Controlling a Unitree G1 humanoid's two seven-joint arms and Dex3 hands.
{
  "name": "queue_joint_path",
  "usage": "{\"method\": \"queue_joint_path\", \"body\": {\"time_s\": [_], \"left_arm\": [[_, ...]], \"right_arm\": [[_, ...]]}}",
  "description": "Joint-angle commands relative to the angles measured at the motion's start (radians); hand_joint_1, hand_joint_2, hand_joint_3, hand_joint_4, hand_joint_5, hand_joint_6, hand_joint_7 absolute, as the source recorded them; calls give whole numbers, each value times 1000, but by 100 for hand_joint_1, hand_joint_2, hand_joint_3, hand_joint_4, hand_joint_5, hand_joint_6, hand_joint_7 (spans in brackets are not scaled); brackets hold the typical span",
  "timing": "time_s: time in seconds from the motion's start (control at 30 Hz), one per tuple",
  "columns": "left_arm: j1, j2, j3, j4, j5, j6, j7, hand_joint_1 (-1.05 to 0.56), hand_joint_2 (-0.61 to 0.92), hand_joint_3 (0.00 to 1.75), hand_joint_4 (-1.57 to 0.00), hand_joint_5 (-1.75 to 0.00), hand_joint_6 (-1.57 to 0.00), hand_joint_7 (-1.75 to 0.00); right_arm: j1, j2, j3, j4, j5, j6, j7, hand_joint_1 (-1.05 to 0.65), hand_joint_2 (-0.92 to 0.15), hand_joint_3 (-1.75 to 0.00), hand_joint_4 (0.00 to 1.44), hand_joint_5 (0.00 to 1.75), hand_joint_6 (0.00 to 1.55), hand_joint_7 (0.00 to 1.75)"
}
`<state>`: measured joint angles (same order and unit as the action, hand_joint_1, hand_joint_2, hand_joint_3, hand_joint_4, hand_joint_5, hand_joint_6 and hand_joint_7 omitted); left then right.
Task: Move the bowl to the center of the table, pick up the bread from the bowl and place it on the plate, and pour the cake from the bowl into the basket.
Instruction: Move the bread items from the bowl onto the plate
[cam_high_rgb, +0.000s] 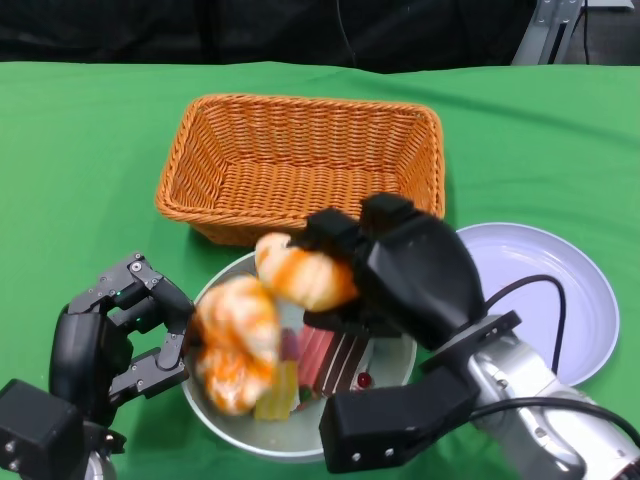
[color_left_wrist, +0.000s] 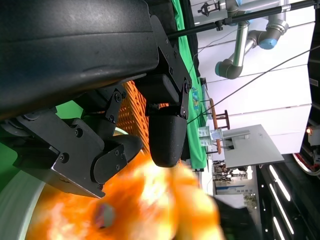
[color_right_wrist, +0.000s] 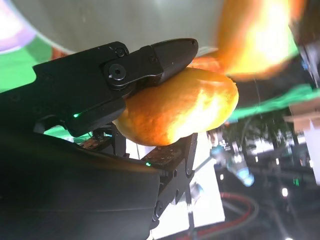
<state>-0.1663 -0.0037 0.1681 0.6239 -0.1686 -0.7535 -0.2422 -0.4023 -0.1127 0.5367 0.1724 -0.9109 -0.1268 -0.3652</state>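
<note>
Green cloth covers the table (cam_high_rgb: 90, 150). Above the bowl (cam_high_rgb: 300, 440), just in front of the basket (cam_high_rgb: 300, 160), the right hand (cam_high_rgb: 400, 265) grips a piece of bread (cam_high_rgb: 305, 275) between its closed fingers (color_right_wrist: 165, 57), the forearm slanting across the bowl. Left hand (cam_high_rgb: 115, 335) holds the bowl's rim beside more bread (cam_high_rgb: 235, 345). Cake (cam_high_rgb: 330, 360) lies in the bowl; the plate (cam_high_rgb: 560, 290) sits right of it.

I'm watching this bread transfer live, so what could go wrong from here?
The right hand pinches one bread roll only by its end, so it might slip back into the bowl. The plate sits behind that arm. The left hand grips the bowl's rim beside another roll, which may get knocked.
</note>
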Motion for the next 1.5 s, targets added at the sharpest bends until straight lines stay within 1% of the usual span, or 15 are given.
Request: {"method": "queue_joint_path", "body": {"time_s": [0.03, 0.13, 0.23, 0.3, 0.4, 0.47, 0.53, 0.63, 0.73, 1.0, 1.07, 1.2, 1.27, 1.33, 1.5], "left_arm": [[2, 21, 7, 7, 13, 4, 21, -5, 59, 98, -79, -159, -77, -145], [4, 24, 5, 0, 17, 10, 25, -4, 59, 98, -79, -159, -77, -145], [5, 26, 4, -5, 17, 16, 25, -1, 59, 101, -78, -159, -77, -146], [6, 25, 4, -6, 12, 15, 23, 1, 58, 104, -78, -160, -77, -146], [6, 27, 3, -7, -2, 16, 8, 1, 57, 108, -78, -161, -77, -147], [3, 33, 3, -2, -4, 11, 0, 1, 56, 109, -77, -162, -77, -147], [-1, 39, 5, 8, -2, 5, 1, 1, 55, 109, -77, -162, -77, -147], [-7, 43, 9, 22, -1, -2, 4, 0, 56, 107, -79, -161, -78, -147], [-10, 47, 11, 28, -20, -6, -13, 2, 57, 107, -79, -161, -78, -147], [-12, 57, 19, 29, -46, 8, -29, 2, 58, 107, -79, -162, -80, -145], [-11, 60, 19, 26, -45, 13, -27, 2, 58, 108, -79, -162, -79, -145], [-11, 65, 21, 28, -51, 0, -42, 4, 58, 109, -78, -162, -78, -145], [-12, 68, 23, 30, -55, -3, -51, 4, 58, 110, -78, -163, -78, -146], [-11, 68, 26, 30, -58, -2, -54, 3, 57, 111, -79, -163, -78, -146], [-6, 71, 31, 26, -43, -4, -47, 1, 55, 111, -80, -162, -78, -146]], "right_arm": [[26, -11, -36, -62, 44, -12, 17, -34, -92, -13, 70, 143, 66, 101], [55, -11, -67, -114, 73, -23, 6, -32, -91, -9, 77, 138, 74, 93], [79, -9, -95, -162, 85, -19, 7, -30, -89, -6, 81, 138, 78, 92], [98, -11, -124, -200, 113, -20, 17, -29, -89, -6, 80, 144, 79, 93], [146, -18, -196, -286, 185, 7, 68, -30, -89, -5, 79, 150, 80, 90], [171, -32, -240, -318, 214, 10, 85, -29, -89, -5, 78, 152, 81, 89], [187, -67, -282, -310, 213, -12, 71, -27, -89, -5, 77, 153, 82, 88], [202, -131, -331, -245, 194, -73, 16, -27, -89, -4, 76, 161, 81, 90], [215, -171, -362, -180, 203, -125, -19, -26, -89, -4, 76, 159, 82, 90], [241, -241, -402, -39, 190, -188, -93, -21, -89, -3, 73, 154, 81, 85], [237, -248, -406, 4, 185, -196, -118, -20, -89, -2, 73, 153, 80, 84], [200, -245, -399, 148, 170, -202, -200, -18, -88, -1, 73, 153, 82, 82], [178, -239, -387, 207, 160, -206, -229, -19, -89, -2, 73, 152, 83, 80], [153, -231, -375, 264, 153, -207, -253, -20, -89, -1, 75, 145, 85, 76], [88, -221, -334, 409, 144, -226, -327, -21, -89, -1, 76, 141, 87, 73]]}}
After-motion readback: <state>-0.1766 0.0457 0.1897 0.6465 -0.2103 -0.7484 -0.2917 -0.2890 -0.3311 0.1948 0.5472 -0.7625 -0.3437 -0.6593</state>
